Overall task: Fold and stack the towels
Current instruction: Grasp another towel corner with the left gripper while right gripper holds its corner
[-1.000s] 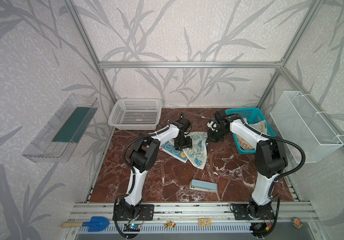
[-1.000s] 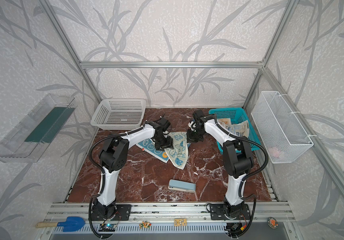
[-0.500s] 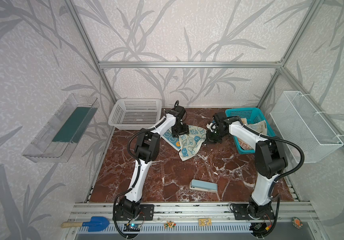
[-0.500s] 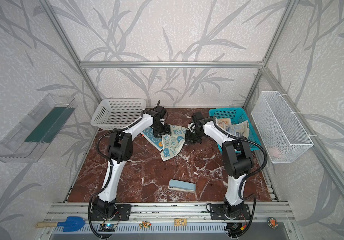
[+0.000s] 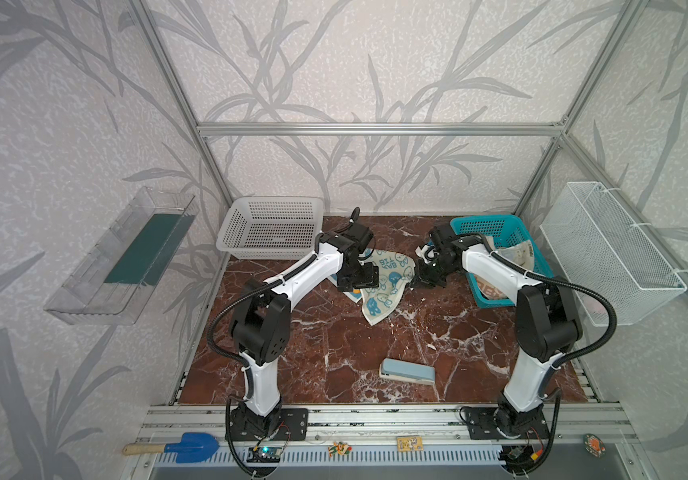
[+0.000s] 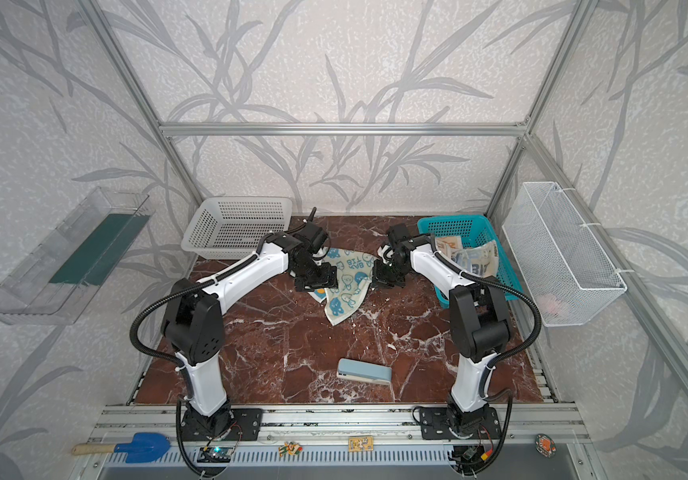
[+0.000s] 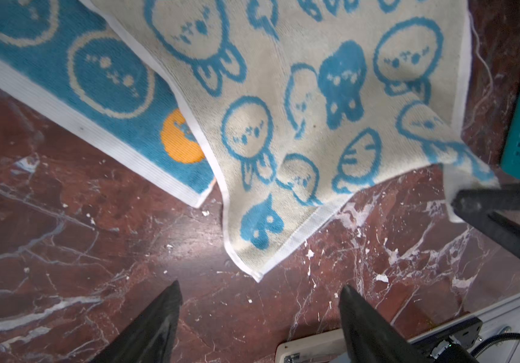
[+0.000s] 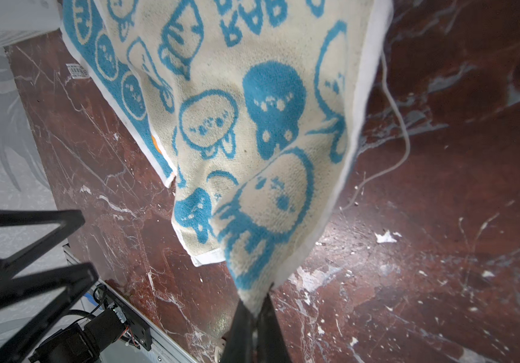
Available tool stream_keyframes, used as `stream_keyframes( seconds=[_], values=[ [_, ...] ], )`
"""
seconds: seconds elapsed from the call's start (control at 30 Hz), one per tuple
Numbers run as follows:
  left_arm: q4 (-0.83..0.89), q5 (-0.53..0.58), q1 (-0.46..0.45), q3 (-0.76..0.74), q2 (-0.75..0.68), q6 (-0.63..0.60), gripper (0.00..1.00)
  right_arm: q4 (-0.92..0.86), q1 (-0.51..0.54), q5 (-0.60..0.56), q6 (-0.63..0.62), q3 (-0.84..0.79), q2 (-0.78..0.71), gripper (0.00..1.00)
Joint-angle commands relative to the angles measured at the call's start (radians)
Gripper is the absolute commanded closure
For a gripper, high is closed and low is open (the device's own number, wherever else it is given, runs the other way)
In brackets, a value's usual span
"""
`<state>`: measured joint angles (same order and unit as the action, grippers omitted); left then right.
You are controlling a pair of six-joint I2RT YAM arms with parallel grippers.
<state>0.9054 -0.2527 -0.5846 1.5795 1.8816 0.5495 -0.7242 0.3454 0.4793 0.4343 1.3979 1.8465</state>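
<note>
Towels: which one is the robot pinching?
The cream towel with blue animal faces: the right tool is shut on its corner. The blue towel lies flat partly beneath it, and the crumpled towel sits in the teal basket.

L arm [image 5: 309, 270] and R arm [image 5: 496, 266] both reach fwd w/ elbows bent and wrists tipped down, claws near each other mid-scene. L claw [image 7: 260, 286]: jaws wide apart, nothing between. R claw [image 8: 257, 301]: pinched tight on a corner of the cream-and-blue towel [image 8: 252, 110].
</note>
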Motion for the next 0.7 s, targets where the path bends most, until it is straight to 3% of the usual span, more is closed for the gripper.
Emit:
stream_keyframes(
  seconds=[0.0,0.43,0.67],
  values=[
    [0.001,0.014,-0.062,-0.042,0.037,-0.001,0.22,0.011,0.003,0.018,0.012,-0.025,-0.045,1.00],
    [0.061,0.126,-0.099,-0.055,0.106,-0.054,0.31,0.022,0.003,0.012,0.008,-0.082,-0.082,1.00],
    [0.064,0.125,-0.125,-0.099,0.093,-0.064,0.32,0.037,0.003,0.014,0.012,-0.104,-0.079,1.00]
  ],
)
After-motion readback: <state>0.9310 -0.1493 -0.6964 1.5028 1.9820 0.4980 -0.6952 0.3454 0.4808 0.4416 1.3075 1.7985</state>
